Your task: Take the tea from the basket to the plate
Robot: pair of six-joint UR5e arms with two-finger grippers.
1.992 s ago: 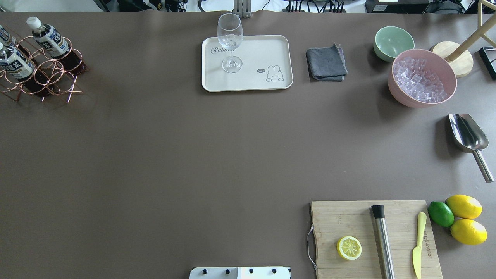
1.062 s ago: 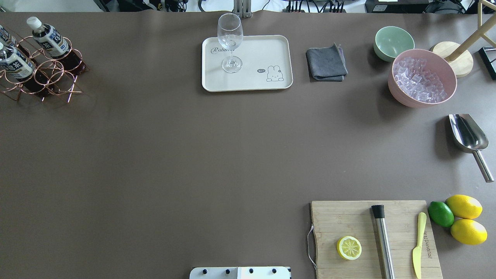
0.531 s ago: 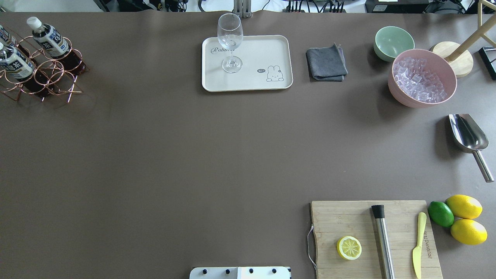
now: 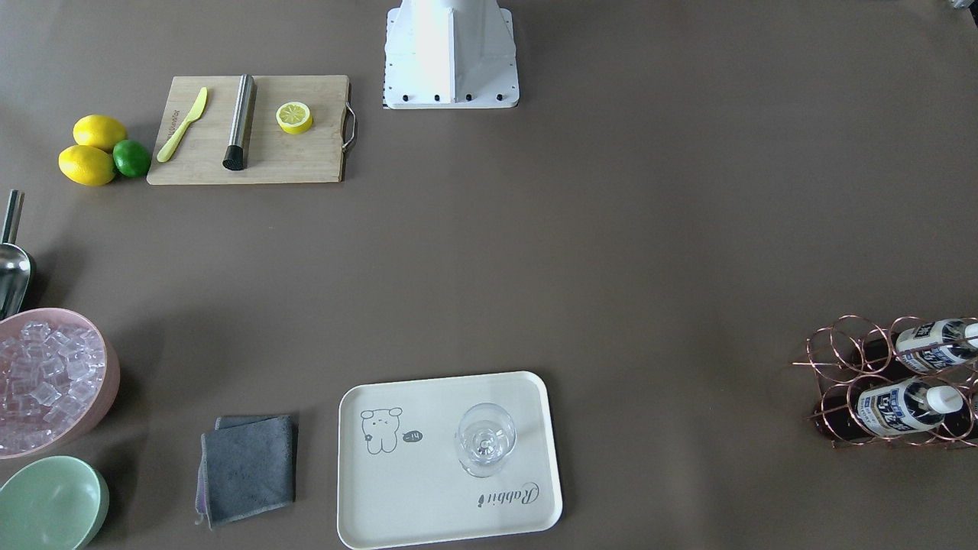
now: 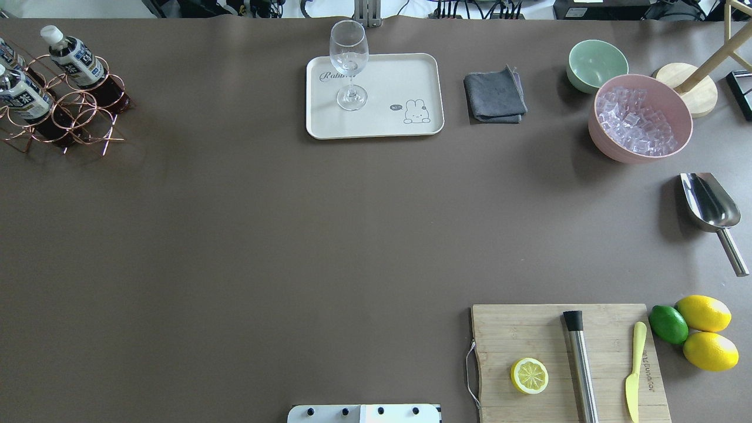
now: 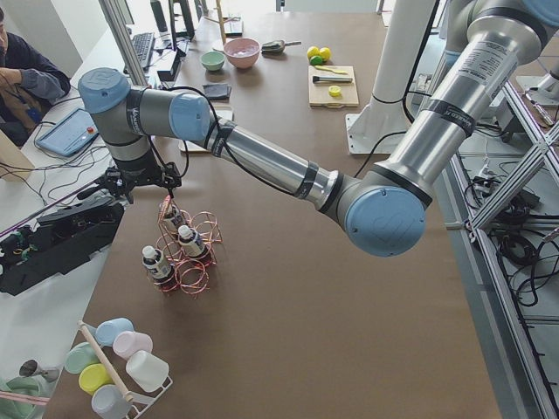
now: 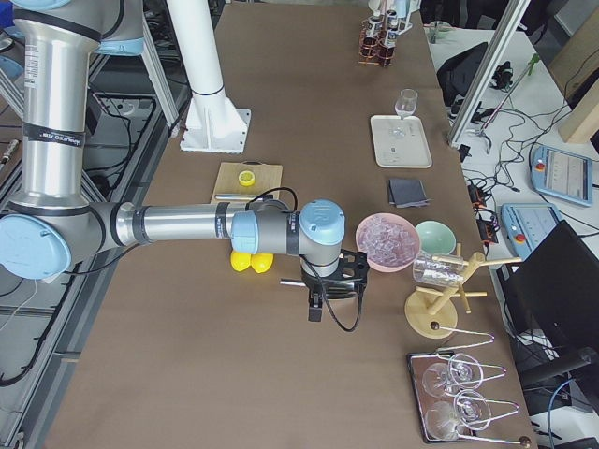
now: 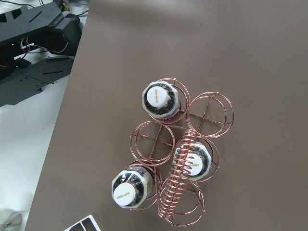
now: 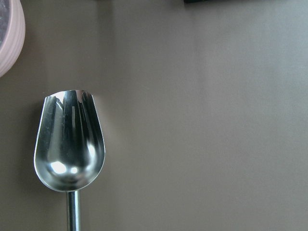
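1. The basket (image 5: 76, 120) sits at the table's (image 5: 264, 235) far left corner. Three tea (image 5: 73, 59) bottles stand upright in three of its six rings, and its coiled handle crosses over one cap in the left wrist view.
2. The left gripper (image 6: 144, 181) hangs above the basket. Its fingers are spread.
3. The plate (image 5: 411, 76) lies at the far middle, well apart from the basket. A glass (image 5: 349, 64) stands on its left part.
4. A folded cloth (image 5: 494, 97) lies just right of the plate, then a green bowl (image 5: 596, 63) and a pink bowl (image 5: 605, 144) of ice.
5. A scoop (image 5: 708, 202) lies near the right edge with the right gripper (image 7: 332, 281) above it. That gripper's fingers are spread too.
6. The board (image 5: 505, 335) at the near right carries a lemon half (image 5: 529, 375) and a knife (image 5: 634, 370).
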